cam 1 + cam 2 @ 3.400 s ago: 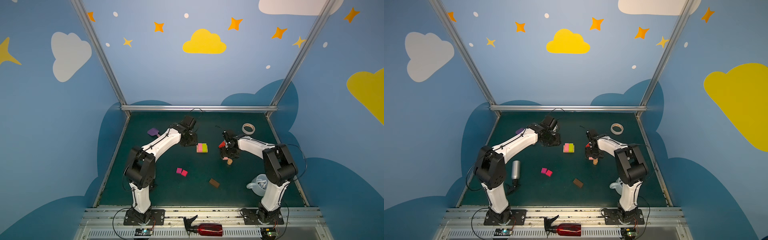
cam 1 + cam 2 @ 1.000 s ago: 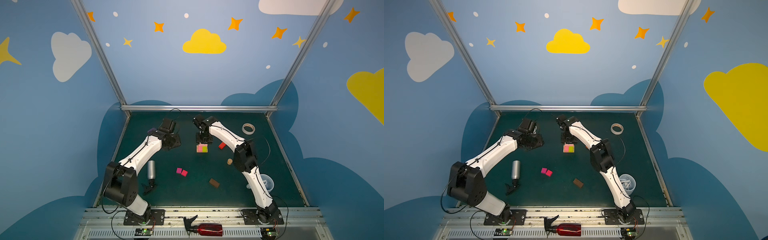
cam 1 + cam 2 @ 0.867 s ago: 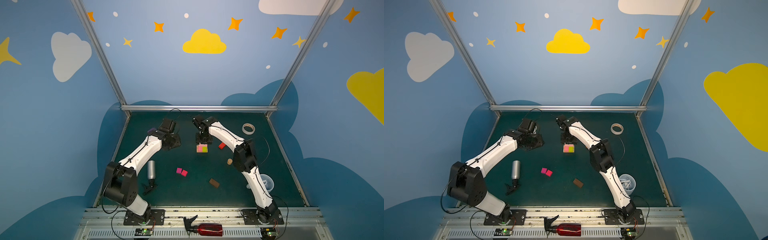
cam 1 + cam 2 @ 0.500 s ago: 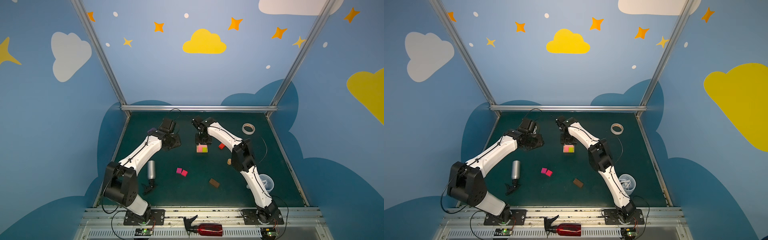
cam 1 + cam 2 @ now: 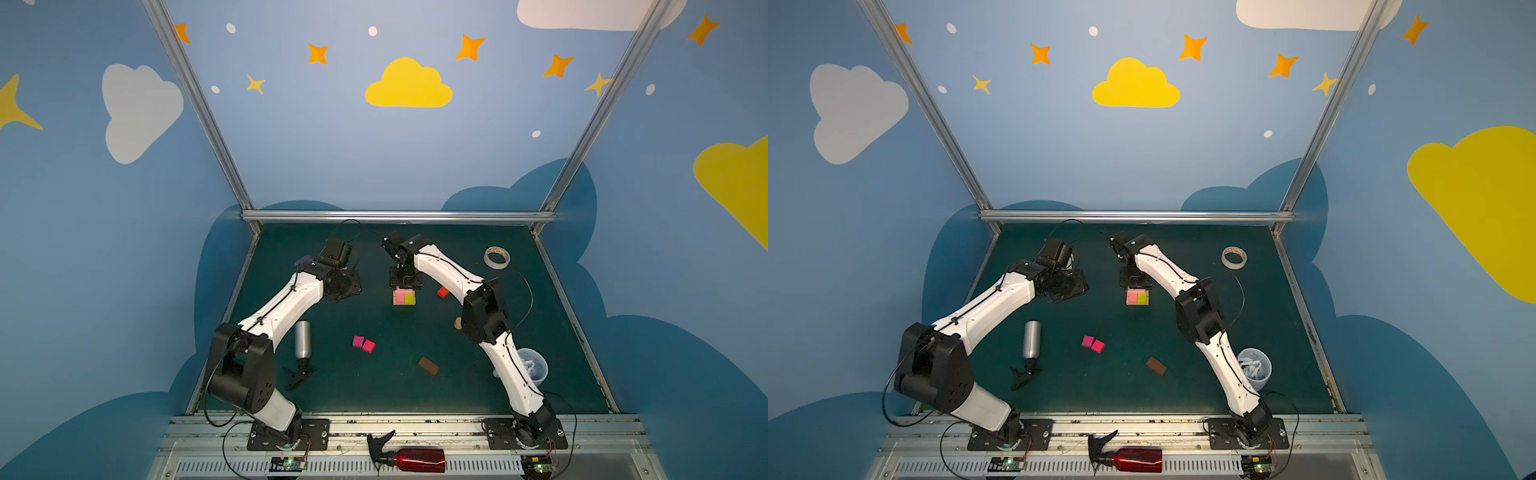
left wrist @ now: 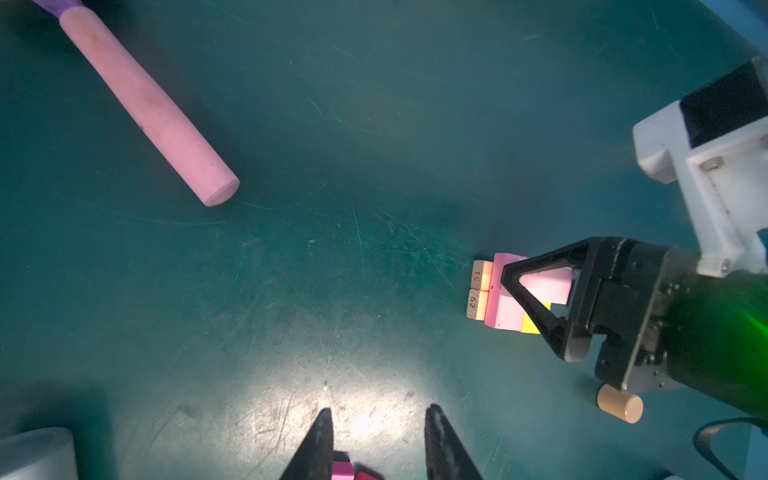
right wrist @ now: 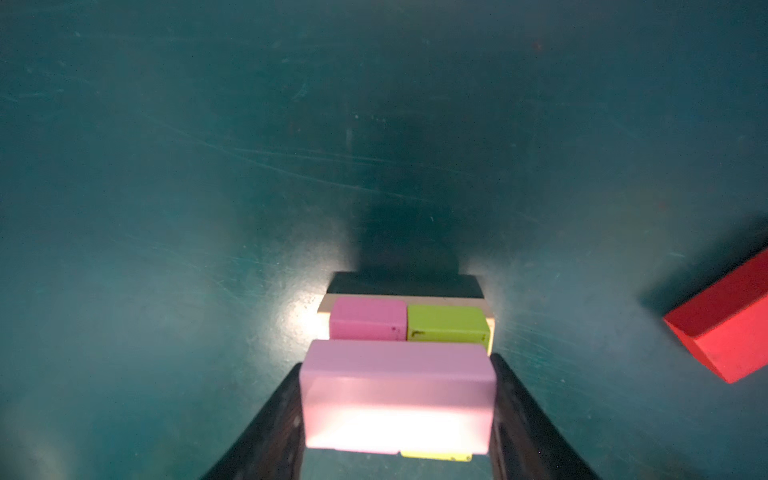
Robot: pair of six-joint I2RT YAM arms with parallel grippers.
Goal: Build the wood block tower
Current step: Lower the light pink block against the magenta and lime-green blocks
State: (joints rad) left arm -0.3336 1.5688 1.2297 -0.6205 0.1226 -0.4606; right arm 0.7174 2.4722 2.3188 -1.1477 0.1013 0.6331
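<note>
Right gripper: the right gripper (image 5: 406,283) is clamped on a light pink painted wooden bar (image 7: 397,399), one black finger on each short end, directly over the tower.
Tower: a low square stack (image 5: 404,297) in the middle of the dark green mat (image 5: 519,332), with tan numbered blocks (image 6: 478,291) at the base and a pink bar (image 7: 368,318) beside a lime-green bar (image 7: 448,323) on top of them.
Placement: the held bar lies crosswise over the near half of that pair. Whether it already rests on them cannot be told.
Left gripper: the left gripper (image 6: 380,409) has its jaws apart and holds nothing. It hangs above bare mat, well left of the tower.
Loose blocks: a red block (image 5: 443,292) lies just right of the tower. Two magenta and red squares (image 5: 363,344), a dark brown bar (image 5: 428,366) and a short tan cylinder (image 6: 619,403) lie nearer the arm bases.
Handling: the pieces look light, rigid and smooth-painted, likely a little slick under the pads.
Where to hold: probably on opposite flat faces, squarely, as the pink bar is held here.
Risk: the layers seem unfixed, so a sideways nudge on release could shift them.
Bystanders: a purple toy spatula with a pink handle (image 6: 145,104) and a white tape roll (image 5: 496,257) lie clear of the work.
</note>
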